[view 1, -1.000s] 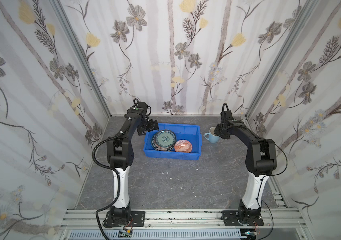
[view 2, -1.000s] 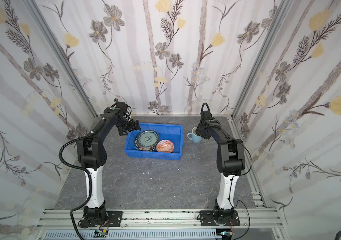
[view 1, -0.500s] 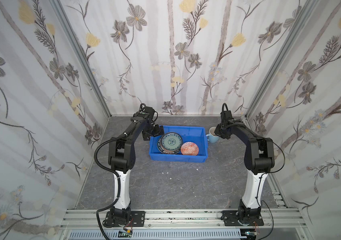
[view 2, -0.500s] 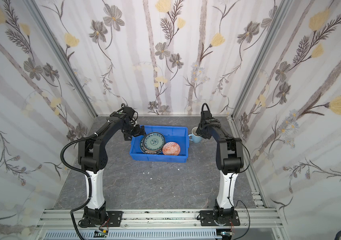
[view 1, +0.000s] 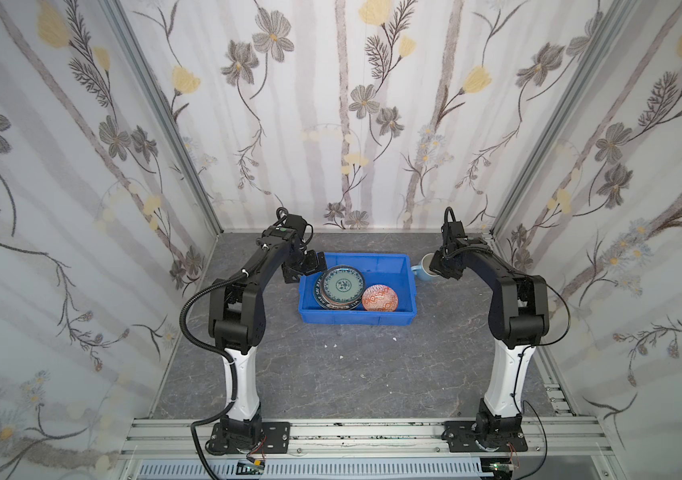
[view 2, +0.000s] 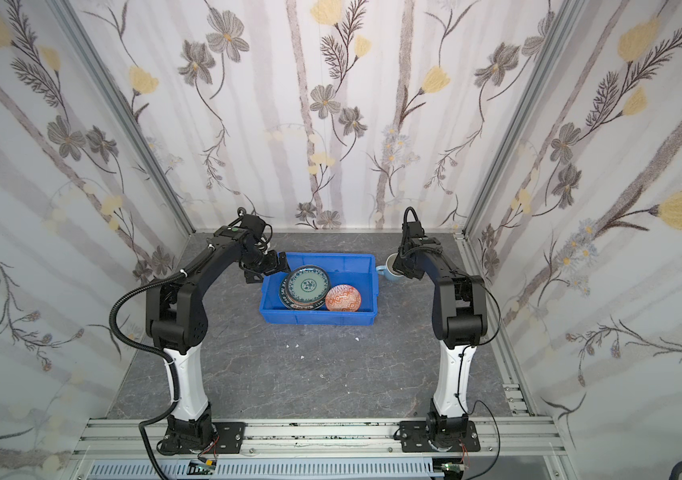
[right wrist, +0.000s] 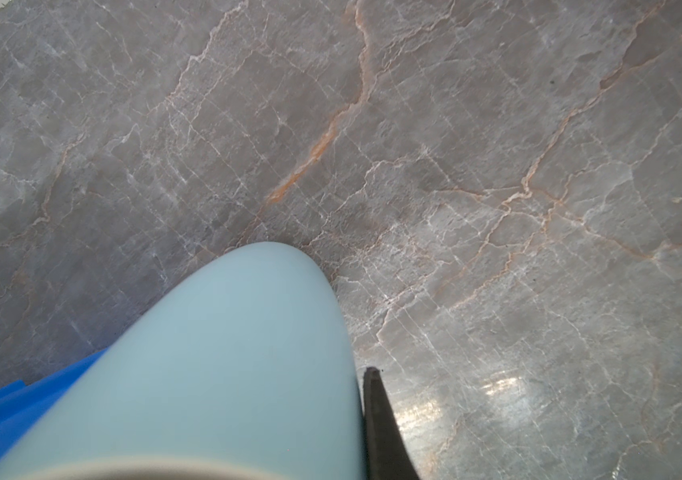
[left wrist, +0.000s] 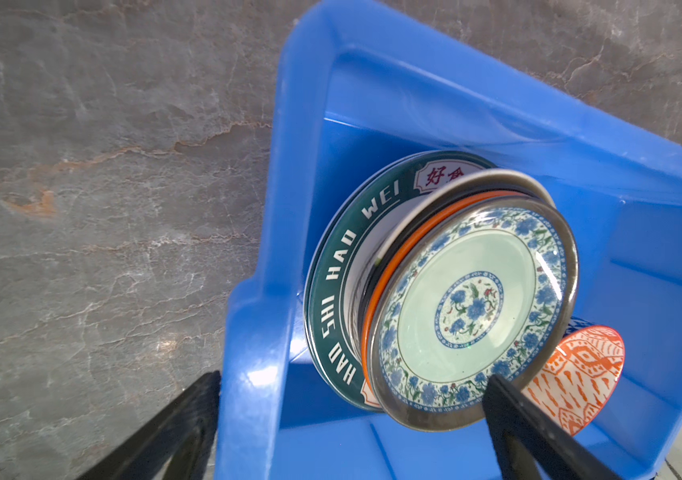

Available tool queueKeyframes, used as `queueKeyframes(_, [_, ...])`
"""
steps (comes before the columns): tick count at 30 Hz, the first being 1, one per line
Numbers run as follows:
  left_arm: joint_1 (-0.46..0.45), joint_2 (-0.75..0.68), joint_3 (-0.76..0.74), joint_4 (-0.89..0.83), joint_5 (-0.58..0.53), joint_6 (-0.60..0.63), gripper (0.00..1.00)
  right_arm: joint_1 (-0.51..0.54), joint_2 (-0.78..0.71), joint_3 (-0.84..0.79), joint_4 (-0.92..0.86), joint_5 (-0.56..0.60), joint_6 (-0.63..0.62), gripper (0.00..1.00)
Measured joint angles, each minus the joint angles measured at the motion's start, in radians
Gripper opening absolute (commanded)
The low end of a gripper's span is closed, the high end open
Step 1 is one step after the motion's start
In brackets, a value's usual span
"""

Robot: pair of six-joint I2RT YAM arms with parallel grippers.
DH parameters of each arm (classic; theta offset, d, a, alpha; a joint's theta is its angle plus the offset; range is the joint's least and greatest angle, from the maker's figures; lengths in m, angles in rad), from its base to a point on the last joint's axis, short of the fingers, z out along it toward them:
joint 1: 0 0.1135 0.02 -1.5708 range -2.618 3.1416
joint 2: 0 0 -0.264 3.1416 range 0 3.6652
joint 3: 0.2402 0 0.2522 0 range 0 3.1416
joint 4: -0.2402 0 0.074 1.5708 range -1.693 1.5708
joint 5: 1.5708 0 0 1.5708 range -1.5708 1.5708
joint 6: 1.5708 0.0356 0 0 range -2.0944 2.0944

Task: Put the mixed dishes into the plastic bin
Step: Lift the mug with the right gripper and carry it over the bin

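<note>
As bin [view 1: 356,318] slid right, mug [view 1: 422,272] nearer

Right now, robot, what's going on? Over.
Left gripper open astride bin wall. Right gripper clamps mug, outside bin. Plates, bowl in. Nothing in the way.

Plastic bin [view 1: 356,318] has slid toward the right gripper [view 1: 436,268]. Left gripper [view 1: 304,270] went along with it, astride its end wall. Bin rim now just beside pale blue mug [view 1: 423,274]. Right jaws have pinched in on mug wall.
</note>
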Motion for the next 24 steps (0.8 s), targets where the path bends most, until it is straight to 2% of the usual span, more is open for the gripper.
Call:
queueKeyframes(16, [0.062, -0.047, -0.043, 0.008, 0.000, 0.030, 1.00, 0.003, -0.082, -0.022, -0.024, -0.003, 0.000, 0.08])
queueKeyframes(24, [0.077, -0.047, -0.043, 0.010, 0.000, 0.038, 1.00, 0.055, -0.150, 0.027, -0.068, -0.018, -0.003, 0.08])
